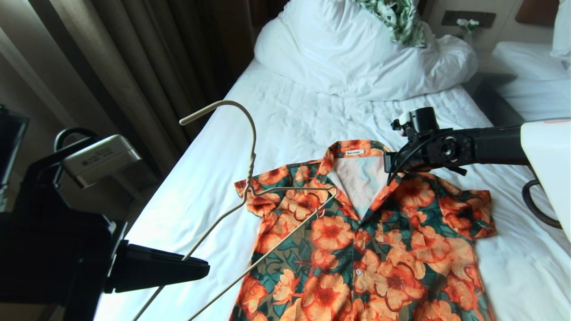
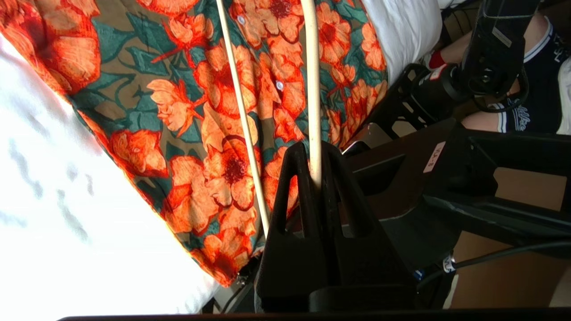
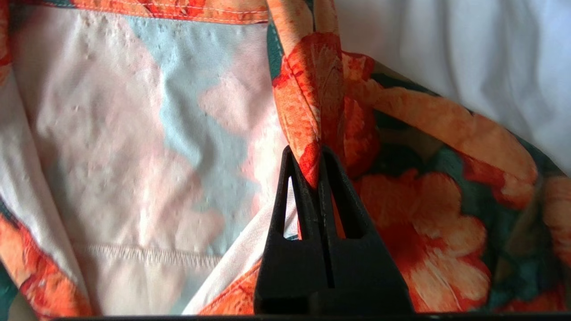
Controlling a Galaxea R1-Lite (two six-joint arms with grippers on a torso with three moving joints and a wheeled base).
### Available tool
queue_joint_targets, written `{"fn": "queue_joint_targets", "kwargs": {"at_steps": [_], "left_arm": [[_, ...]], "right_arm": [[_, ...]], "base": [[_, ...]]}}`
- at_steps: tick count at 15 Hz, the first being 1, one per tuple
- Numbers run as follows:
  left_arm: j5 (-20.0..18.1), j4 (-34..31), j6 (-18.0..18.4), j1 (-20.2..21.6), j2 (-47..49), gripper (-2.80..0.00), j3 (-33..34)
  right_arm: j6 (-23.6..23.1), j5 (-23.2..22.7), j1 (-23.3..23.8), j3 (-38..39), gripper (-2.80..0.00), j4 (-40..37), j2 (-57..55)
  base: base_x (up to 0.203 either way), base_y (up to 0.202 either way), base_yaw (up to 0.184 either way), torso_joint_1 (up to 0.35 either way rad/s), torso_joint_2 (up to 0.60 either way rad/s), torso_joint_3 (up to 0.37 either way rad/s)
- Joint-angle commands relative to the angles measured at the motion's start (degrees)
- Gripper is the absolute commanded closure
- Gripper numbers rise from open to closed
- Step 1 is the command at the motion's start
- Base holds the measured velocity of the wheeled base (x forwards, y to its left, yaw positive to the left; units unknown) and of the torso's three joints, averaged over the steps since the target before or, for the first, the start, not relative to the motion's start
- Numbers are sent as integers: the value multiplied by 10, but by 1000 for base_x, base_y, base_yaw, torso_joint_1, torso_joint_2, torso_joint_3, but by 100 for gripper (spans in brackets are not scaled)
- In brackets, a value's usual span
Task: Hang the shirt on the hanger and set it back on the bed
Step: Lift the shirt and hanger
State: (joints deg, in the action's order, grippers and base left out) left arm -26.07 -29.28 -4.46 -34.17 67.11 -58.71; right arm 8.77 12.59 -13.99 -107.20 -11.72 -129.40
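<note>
Right gripper (image 3: 314, 171) is pinched tight on the collar edge of the shirt (image 1: 370, 232), up around one o'clock from the shirt's middle, just beside the open neck with the pale lining showing. The shirt itself lies flat and face up on the bed (image 1: 285, 116), collar toward twelve, hem running off toward six.

Over at eight o'clock the left gripper (image 2: 314, 176) is clamped on one thin bar of the hanger (image 1: 250, 178), holding it up at a slant, hook curling toward eleven, the far shoulder tip hanging above the shirt's sleeve and collar at about ten o'clock from the buttons.

Here's the worry: that bite on the collar looks like a small one, only the folded edge. Lift too briskly and I'd expect the cloth to slip free, or both layers to come up together and leave no opening for the hanger's end.

The wire is slim and held on one bar only; it could swivel in that grip the moment its tip catches fabric.

And the front seems buttoned low down, so the neck opening may be tight and snag a notch.
</note>
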Motion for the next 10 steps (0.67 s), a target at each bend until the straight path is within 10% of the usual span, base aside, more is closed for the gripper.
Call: {"fn": "queue_joint_targets", "kwargs": {"at_steps": [1, 10], "left_arm": [[-1, 3, -1, 1, 3, 0, 0], [16, 124, -16, -31, 106, 0, -2]], "right_arm": [[1, -1, -2, 45, 0, -1, 65], [-6, -44, -52, 252, 0, 49, 295]], "base": [[0, 0, 0, 0, 0, 0], [0, 0, 0, 0, 0, 0]]}}
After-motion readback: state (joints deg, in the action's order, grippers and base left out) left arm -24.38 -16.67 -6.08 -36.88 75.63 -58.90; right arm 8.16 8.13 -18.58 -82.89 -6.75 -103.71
